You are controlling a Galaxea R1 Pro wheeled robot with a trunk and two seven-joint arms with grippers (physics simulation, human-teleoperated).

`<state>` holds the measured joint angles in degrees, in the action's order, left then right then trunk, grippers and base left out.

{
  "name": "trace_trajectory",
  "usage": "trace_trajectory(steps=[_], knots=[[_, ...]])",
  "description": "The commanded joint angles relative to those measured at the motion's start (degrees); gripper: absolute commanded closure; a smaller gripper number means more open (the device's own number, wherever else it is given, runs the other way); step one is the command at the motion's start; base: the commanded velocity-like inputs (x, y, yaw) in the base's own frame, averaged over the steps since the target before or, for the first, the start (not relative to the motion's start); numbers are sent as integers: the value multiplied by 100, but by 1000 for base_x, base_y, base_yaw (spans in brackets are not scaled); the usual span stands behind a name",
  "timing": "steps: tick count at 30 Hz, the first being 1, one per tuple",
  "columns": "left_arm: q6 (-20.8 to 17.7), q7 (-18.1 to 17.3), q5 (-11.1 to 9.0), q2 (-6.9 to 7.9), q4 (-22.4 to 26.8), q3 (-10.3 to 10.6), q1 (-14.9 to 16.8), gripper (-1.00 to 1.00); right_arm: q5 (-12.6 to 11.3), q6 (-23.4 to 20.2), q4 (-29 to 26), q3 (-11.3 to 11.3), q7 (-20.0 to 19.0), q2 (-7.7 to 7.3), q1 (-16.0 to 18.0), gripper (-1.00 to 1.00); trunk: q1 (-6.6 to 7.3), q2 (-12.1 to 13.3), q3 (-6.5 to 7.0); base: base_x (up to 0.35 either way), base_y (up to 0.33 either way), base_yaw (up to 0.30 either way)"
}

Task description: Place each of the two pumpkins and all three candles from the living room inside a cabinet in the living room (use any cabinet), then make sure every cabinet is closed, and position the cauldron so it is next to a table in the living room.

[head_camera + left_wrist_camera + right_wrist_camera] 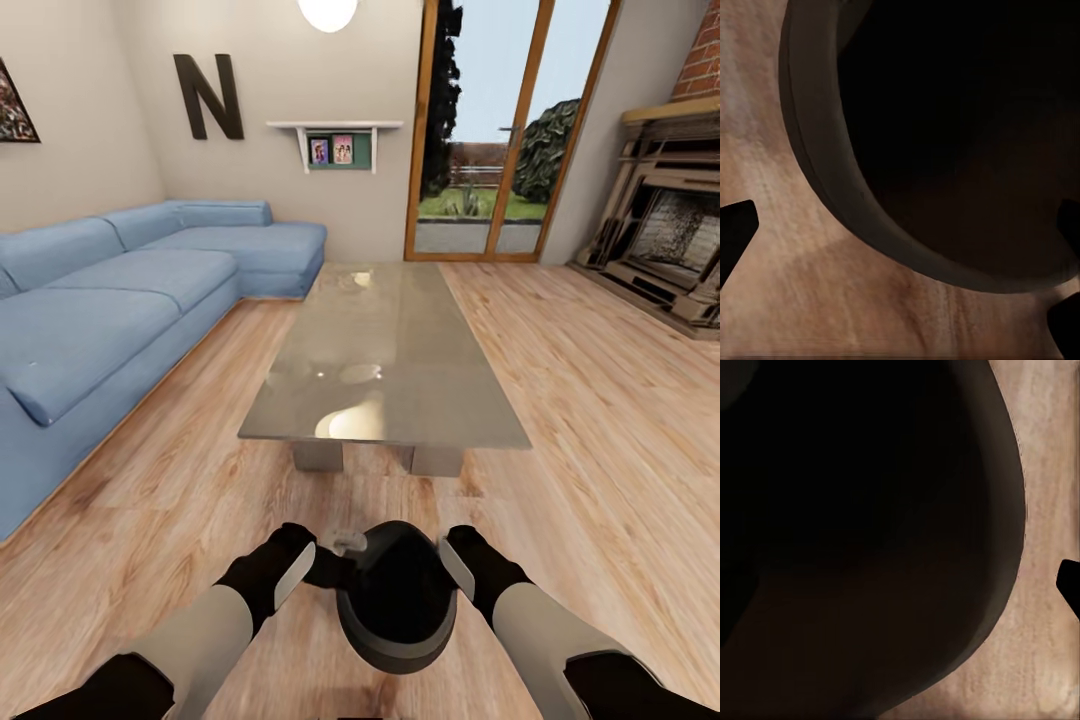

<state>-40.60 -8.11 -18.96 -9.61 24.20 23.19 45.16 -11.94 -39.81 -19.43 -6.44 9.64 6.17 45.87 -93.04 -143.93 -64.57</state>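
Your left gripper and right gripper press against opposite sides of the black cauldron, which hangs between them above the plank floor; whether either set of jaws is clamped or merely spread against it, you cannot tell. The left wrist view looks down into the pot's dark mouth, its rim curving over bare boards. The right wrist view also gives you the dark mouth, with the rim curving down the right side. Ahead, the glass table stands near, its short edge facing you. Open floor runs on both sides, between the blue sofa and the fireplace.
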Motion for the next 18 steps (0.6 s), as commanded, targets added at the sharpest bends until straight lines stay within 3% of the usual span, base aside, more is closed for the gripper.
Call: trace_trajectory(steps=[1, 18], knots=[[-54, -9, -3, 4, 5, 24, 5, -100, -59, -36, -8, -42, 46, -4, 2, -100, 3, 0, 18, 0, 0, 0], [-79, -50, -3, 11, 5, 22, 9, -100, -43, -52, -7, -45, 64, -2, 1, -100, 47, 22, 511, 0, 0, 0]])
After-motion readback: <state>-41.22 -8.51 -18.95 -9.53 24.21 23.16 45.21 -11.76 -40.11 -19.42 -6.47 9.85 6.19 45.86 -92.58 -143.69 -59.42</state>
